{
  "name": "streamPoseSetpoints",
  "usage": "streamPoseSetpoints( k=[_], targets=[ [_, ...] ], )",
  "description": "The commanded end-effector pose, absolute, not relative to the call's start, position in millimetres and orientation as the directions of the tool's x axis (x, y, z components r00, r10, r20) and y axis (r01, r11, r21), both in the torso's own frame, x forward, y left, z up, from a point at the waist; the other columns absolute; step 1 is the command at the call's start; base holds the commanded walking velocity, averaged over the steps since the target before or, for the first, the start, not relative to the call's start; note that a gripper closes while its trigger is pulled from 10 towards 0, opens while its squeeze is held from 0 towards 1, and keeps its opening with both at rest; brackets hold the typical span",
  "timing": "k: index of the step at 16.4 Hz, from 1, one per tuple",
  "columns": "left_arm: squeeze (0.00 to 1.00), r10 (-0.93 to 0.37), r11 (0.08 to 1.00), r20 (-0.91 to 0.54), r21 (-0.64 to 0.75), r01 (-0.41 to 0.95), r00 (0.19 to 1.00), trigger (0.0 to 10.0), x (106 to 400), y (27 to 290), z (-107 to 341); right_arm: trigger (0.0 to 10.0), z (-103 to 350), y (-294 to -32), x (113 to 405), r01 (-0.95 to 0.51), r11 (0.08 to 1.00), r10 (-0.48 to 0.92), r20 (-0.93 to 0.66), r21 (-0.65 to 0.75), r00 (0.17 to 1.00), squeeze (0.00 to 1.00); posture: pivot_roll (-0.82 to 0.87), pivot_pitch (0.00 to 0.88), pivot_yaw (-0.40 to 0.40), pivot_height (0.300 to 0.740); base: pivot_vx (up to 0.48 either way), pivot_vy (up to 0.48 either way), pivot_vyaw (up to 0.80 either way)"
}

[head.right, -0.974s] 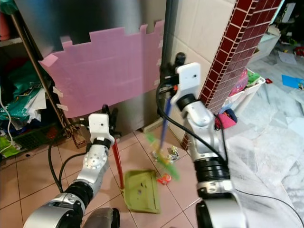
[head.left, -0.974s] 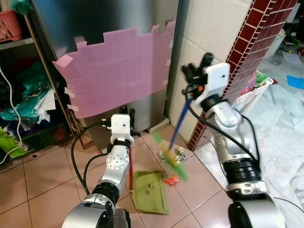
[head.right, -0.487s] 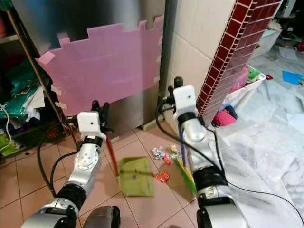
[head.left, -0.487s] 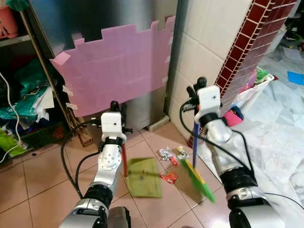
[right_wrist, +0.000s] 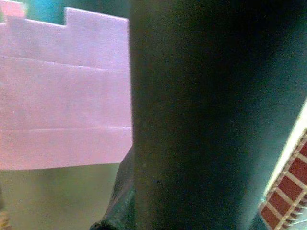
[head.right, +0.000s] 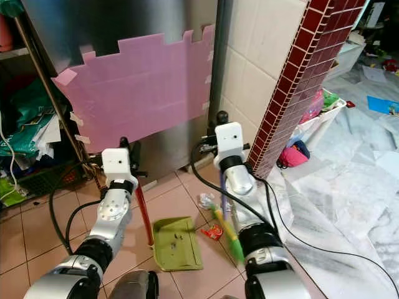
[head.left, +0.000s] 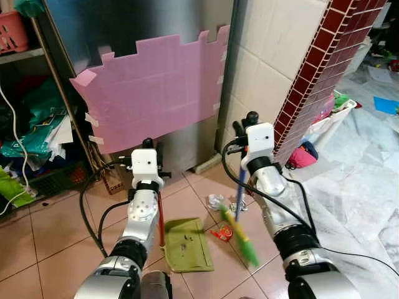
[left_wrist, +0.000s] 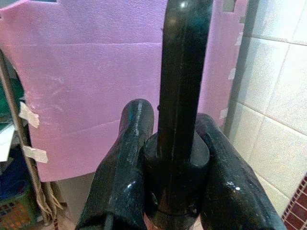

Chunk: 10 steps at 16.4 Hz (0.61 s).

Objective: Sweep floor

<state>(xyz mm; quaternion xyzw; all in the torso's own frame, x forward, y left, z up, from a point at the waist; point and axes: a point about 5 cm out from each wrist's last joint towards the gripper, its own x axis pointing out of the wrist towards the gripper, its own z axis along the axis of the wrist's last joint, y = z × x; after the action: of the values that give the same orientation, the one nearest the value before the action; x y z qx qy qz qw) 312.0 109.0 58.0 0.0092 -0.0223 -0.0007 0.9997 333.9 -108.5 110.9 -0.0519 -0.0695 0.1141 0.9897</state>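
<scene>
Gripping the dustpan (head.left: 189, 245) handle, left fingers (left_wrist: 125, 163) stay visible; right fingers hidden behind blurred broom (head.left: 240, 233).

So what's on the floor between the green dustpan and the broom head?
A small red wrapper lies on the pink tiles between the flat green plastic dustpan and the blurred green and yellow broom head, seen in both eye views.
</scene>
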Motion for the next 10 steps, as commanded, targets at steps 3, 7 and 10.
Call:
streamPoseSetpoints(
  k=[3, 7, 10],
  targets=[
    [0.00, -0.061, 0.998, -0.040, 0.019, 0.062, 0.997, 10.0, 307, 95, 45, 10.0, 120, -103, 337, -0.320, 0.947, 0.316, 0.110, 0.017, 0.942, 0.00, -0.02, 0.000, -0.014, 0.740, 0.000, 0.000, 0.00],
    [0.00, -0.048, 0.999, -0.051, 0.010, 0.049, 0.998, 10.0, 306, 97, 42, 10.0, 164, -93, 341, -0.428, 0.898, 0.395, 0.245, 0.098, 0.885, 0.00, -0.02, 0.000, -0.013, 0.740, 0.000, 0.000, 0.00],
    [0.00, -0.060, 0.998, -0.049, 0.023, 0.062, 0.997, 10.0, 305, 96, 42, 10.0, 187, -99, 346, -0.432, 0.895, 0.381, 0.316, 0.109, 0.869, 0.00, -0.01, 0.000, -0.012, 0.740, 0.000, 0.000, 0.00]
  ],
)
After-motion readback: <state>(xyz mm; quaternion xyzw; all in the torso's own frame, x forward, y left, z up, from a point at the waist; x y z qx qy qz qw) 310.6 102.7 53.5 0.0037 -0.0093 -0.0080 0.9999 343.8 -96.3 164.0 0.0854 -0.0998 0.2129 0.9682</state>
